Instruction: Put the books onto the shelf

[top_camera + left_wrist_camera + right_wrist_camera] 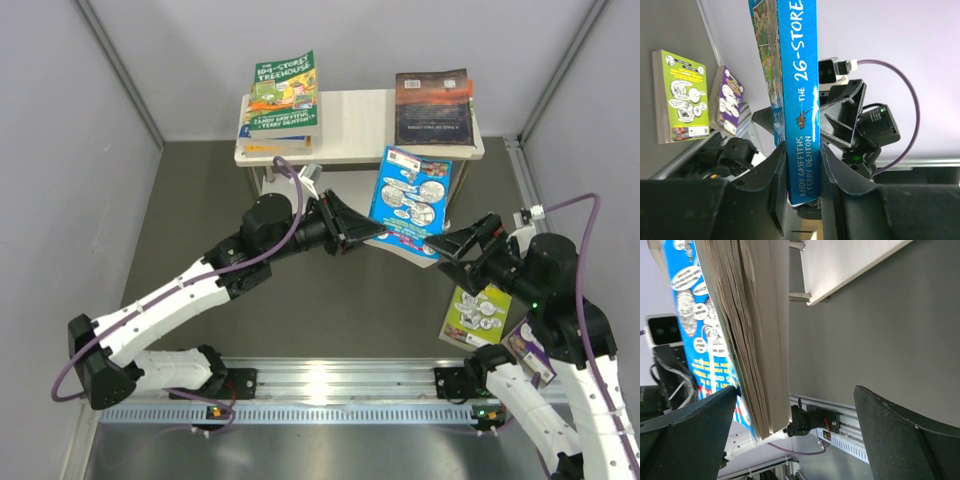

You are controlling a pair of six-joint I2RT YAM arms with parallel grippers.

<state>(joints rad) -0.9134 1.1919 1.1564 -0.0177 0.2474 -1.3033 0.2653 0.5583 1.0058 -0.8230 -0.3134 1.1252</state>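
Top view: a green paperback stack (283, 100) and a dark brown book (433, 107) lie on the pale wooden shelf (355, 125); a lime book (477, 313) and a purple book (528, 345) wait on the grey table (200, 200). Left wrist view: the left gripper (802, 185) pinches the blue paperback (799, 75) at its spine, in the air. Right wrist view: the right gripper (794, 390) stands wide, holding nothing.

You see: blue book (410, 200), glossy paper cover, rough page edges; shelf (356, 125), pale matt wood; tabletop (190, 190), matt grey.
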